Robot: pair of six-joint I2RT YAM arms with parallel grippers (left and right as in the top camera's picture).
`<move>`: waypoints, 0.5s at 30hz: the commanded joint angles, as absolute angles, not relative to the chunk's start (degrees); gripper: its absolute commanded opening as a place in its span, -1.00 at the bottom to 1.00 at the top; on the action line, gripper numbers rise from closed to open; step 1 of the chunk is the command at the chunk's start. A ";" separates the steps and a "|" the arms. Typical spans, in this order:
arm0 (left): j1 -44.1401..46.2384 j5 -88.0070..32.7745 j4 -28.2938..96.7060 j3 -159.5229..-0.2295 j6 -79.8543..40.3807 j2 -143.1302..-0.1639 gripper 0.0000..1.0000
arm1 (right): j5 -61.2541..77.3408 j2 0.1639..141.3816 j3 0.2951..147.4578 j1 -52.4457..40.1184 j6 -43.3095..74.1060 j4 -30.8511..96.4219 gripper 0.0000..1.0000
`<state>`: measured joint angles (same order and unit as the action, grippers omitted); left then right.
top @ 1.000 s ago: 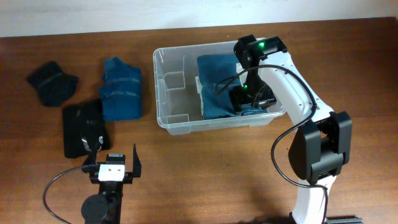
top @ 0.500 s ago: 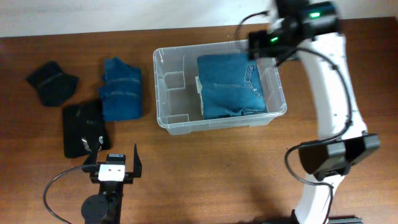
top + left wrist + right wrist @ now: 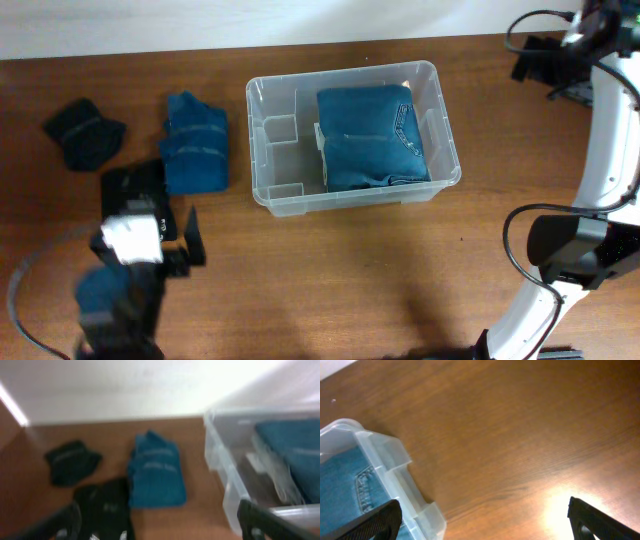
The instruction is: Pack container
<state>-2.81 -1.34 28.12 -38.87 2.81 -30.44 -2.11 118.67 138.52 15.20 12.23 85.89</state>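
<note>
The clear container (image 3: 262, 140) stands at mid-table with folded blue jeans (image 3: 372, 135) lying in its right part. Its left part holds nothing. My right gripper (image 3: 532, 62) is open and empty, high over the table right of the container; its wrist view shows the container's corner (image 3: 395, 475) and the jeans (image 3: 345, 485) at the left, and table between open fingers (image 3: 485, 527). My left gripper (image 3: 150, 218) is open and empty, blurred, at the near edge of a black printed garment (image 3: 135, 185). In the left wrist view the open fingers (image 3: 160, 530) frame that garment (image 3: 105, 510).
A folded blue garment (image 3: 195, 142) lies left of the container, also in the left wrist view (image 3: 155, 472). A crumpled black garment (image 3: 83, 132) lies at the far left (image 3: 72, 462). The container's wall (image 3: 225, 475) shows on the right of the left wrist view.
My right gripper let go of the jeans in the container, rose out and swung to the far right. My left arm rose near the black printed garment.
</note>
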 commanded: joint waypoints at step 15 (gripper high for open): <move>-5.45 -8.91 44.38 -75.50 6.33 -83.74 0.99 | -2.61 118.43 138.80 18.76 12.95 85.95 0.97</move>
